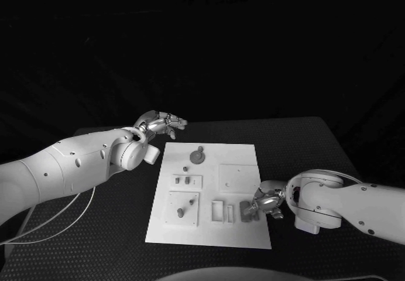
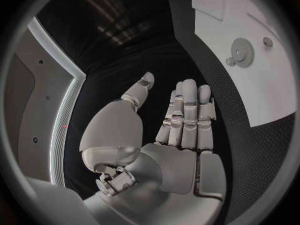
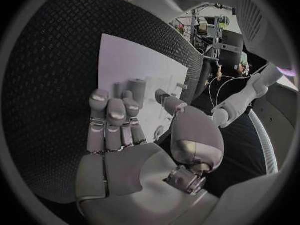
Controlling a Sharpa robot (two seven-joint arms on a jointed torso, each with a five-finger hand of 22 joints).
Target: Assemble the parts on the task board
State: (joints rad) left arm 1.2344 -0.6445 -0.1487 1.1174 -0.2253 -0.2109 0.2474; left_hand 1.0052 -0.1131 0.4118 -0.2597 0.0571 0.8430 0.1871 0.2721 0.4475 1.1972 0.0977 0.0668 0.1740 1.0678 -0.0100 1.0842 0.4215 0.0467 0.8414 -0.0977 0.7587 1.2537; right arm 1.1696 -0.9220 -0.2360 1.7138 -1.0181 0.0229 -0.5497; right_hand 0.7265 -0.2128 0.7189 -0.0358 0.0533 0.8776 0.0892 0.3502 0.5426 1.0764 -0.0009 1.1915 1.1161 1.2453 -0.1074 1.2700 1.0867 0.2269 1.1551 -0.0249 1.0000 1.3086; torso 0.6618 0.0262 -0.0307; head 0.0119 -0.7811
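**Right robot hand at the near-right parts; left robot hand raised off the board**

Task board (image 1: 239,175) lies flat in the middle of the black tabletop (image 1: 312,140), long side running away from the robot; a round gear-like part (image 1: 198,156) sits near its far edge, with a smaller round piece (image 1: 199,147) just beyond it; in the left wrist view the same gear (image 2: 242,51) lies on the white plate (image 2: 269,85); small parts (image 1: 187,181) stand in a row at the board's left middle; a flat square plate at the near-left corner holds an upright peg (image 1: 190,204).

Left robot hand (image 1: 160,124) is beyond the board's far-left corner, apart from it; fingers (image 2: 187,110) straight and side by side, thumb set apart; palm holds nothing.

Right robot hand (image 1: 263,202) is at the board's near-right edge, fingertips over the dark parts (image 1: 248,211) beside the slotted white holder (image 1: 223,212); in the right wrist view the fingers (image 3: 115,117) are extended together toward an upright grey part (image 3: 136,89) on the board (image 3: 125,60); contact with it cannot be told; nothing visibly pinched.
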